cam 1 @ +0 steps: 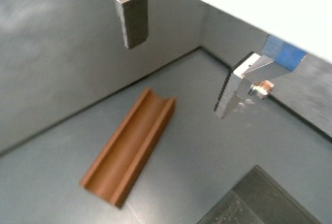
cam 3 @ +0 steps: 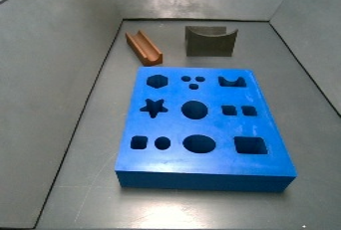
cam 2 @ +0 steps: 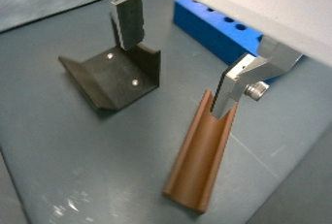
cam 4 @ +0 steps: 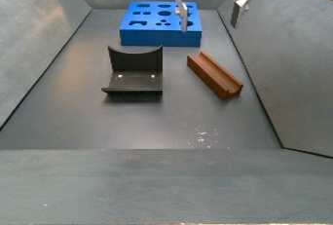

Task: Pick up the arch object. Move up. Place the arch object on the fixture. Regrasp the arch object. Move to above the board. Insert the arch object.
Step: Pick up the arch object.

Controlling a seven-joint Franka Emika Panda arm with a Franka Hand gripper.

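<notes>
Looking down through both wrist views, I see the long reddish-brown grooved arch object [cam 2: 203, 165] lying flat on the grey floor beside the dark notched fixture [cam 2: 115, 80]. My gripper [cam 1: 182, 65] hangs above it, spread wide and holding nothing, the bar's long axis running crosswise between the silver fingers [cam 2: 231, 90].

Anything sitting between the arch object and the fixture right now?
No. In a side view only bare grey floor separates the arch object from the fixture. The gripper hangs above, jaws open and empty.
</notes>
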